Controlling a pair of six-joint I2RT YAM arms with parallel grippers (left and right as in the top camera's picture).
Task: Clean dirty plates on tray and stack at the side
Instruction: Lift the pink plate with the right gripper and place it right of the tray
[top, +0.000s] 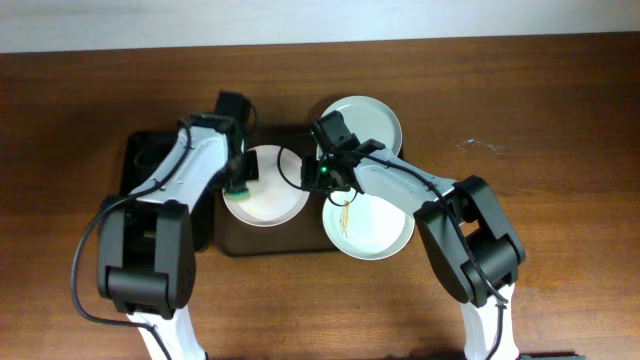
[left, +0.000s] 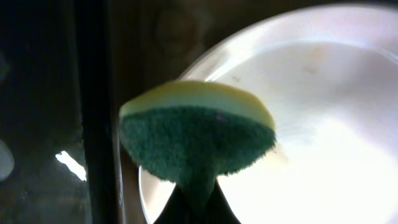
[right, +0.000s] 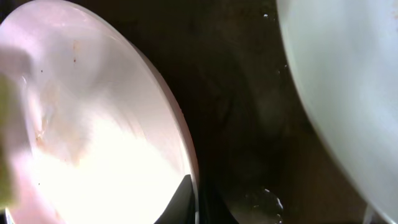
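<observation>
**Item 1, near right.** Near plate (top: 375, 235): white, round and shallow, at the near right end of the tray (top: 262, 243). A yellowish-brown smear (top: 345, 212) sits on its far-left part. I judge it unwiped.

**Item 2, middle left.** Middle plate (top: 268, 200): on the tray, between my two claws. My right wrist view shows faint brownish marks on it, so I judge it not yet clean.

**Item 3, same spot.** Sponge (left: 196, 134): yellow back and green scouring face. My left claw (left: 194, 208) is closed on its base and holds it over the middle plate's left rim. I cannot tell whether the sponge touches the plate.

**Item 4, same depth, right of that plate.** Right claw (top: 325, 178): at the middle plate's right rim. My wrist view shows one finger on each side of the rim, so I judge that the claw is clamped on it.

**Item 5, far right.** Far plate (top: 370, 120): white, with no smear that I can make out from above.

**Item 6, far left.** Black tray (top: 140, 160): just beside the brown tray, on the worktop (top: 560, 200).

**Step in hand (judged).** Scrubbing the middle plate. No plate is stacked at the side yet.

**Next move calls for.**
- Press the green face flat on the marks.
- Sweep the sponge across the plate's well.
- Keep the far rim steadied so the plate does not slide on the tray.
</observation>
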